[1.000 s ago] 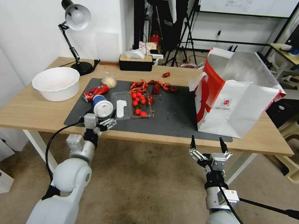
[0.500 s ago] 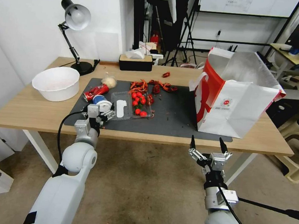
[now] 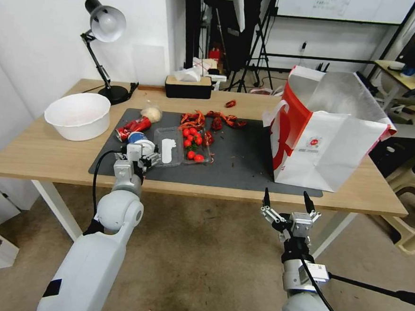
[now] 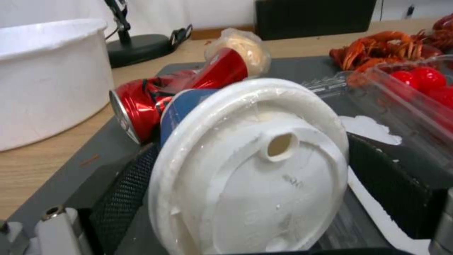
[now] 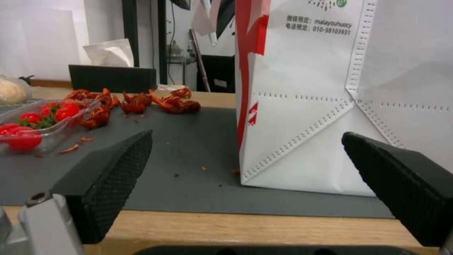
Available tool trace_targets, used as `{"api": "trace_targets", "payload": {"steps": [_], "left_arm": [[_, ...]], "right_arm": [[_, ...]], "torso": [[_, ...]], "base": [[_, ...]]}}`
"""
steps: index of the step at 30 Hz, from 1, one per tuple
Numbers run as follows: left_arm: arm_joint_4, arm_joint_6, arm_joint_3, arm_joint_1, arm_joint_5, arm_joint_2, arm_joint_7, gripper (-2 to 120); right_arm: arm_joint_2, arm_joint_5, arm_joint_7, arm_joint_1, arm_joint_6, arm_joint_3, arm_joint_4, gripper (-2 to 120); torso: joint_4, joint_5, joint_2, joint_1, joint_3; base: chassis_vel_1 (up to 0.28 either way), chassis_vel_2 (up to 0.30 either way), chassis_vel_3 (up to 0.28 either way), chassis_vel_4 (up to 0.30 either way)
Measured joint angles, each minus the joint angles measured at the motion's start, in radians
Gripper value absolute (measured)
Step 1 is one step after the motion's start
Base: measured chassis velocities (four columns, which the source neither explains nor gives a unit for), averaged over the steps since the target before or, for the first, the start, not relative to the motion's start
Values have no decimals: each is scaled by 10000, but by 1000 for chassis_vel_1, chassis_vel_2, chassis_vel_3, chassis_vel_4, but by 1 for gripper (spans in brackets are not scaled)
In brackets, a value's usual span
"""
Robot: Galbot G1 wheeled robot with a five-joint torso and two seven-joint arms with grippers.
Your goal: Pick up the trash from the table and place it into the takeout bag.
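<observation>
White takeout bag (image 5: pixel 302 106) reads "malayouhuocy", "010-58103931".

The left gripper (image 3: pixel 139 154) has pushed forward over the table's (image 3: pixel 37 155) near edge onto the mat (image 3: pixel 235 169), and its open fingers (image 4: pixel 125 191) now flank the lid of the blue cup (image 3: pixel 141 144), which lies tipped on its side.

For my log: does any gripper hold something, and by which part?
Left gripper flanks the blue cup at its lid; hold cannot be told. Right gripper: nothing.
</observation>
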Motion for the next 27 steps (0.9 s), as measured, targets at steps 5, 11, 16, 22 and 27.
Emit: {"api": "trace_targets", "payload": {"steps": [5,11,16,22,27], "left_arm": [[47,48,-7,7,-38,26,-53,84],[41,-18,-54,97,-19,39,-9,71],[18,-502,-164,304,156,144,411,63],[-42,-1659,-298,529,285,333,1576,63],[88,-3412,-403,459,8,795,3426,63]], "right_arm": [[15,-48,0,-19,9,-1,-18,100],[23,-79,0,-27,24,-24,-37,100],[36,-103,1,-33,32,-42,-40,100],[34,-105,3,-38,65,-23,-40,100],[61,-109,7,-43,91,17,-58,100]], "torso": [[0,0,1,0,-1],[-1,1,0,0,-1],[1,-1,0,0,-1],[2,-1,0,0,0],[3,-3,0,0,0]], "base": [[0,0,0,0],[0,0,0,0],[0,0,0,0],[0,0,0,0],[0,0,0,0]]}}
